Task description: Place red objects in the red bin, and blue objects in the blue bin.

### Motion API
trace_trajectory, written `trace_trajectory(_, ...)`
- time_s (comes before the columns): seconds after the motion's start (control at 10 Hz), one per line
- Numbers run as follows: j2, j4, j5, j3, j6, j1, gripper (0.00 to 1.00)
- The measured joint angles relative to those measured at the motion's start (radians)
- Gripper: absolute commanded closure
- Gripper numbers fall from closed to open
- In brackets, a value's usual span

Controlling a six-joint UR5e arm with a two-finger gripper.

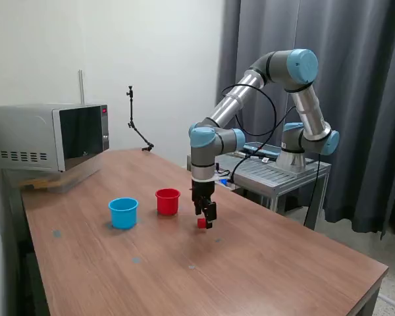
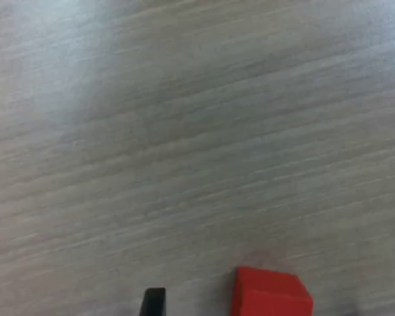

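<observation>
You find no readable text, label, brand or number anywhere here. The microwave (image 1: pixel 49 135) shows a small red glow on its control strip, beside its dark door, but it is too small for you to make out as digits. The wrist view gives you only wood grain, the red cube and the dark fingertips, without markings.

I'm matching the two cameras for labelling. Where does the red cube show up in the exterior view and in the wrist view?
Exterior view: the red cube sits on the wooden table at the gripper tips, to the exterior view's right of the red cup.
Wrist view: the red cube lies at the picture's edge, between the dark fingertips.
Shared landmark: the wood-grain table surface under the cube.
</observation>
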Motion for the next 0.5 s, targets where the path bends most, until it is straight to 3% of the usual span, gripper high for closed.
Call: trace_trajectory(0.5,-0.001,0.0,0.005,0.007,0.001,0.003,0.0)
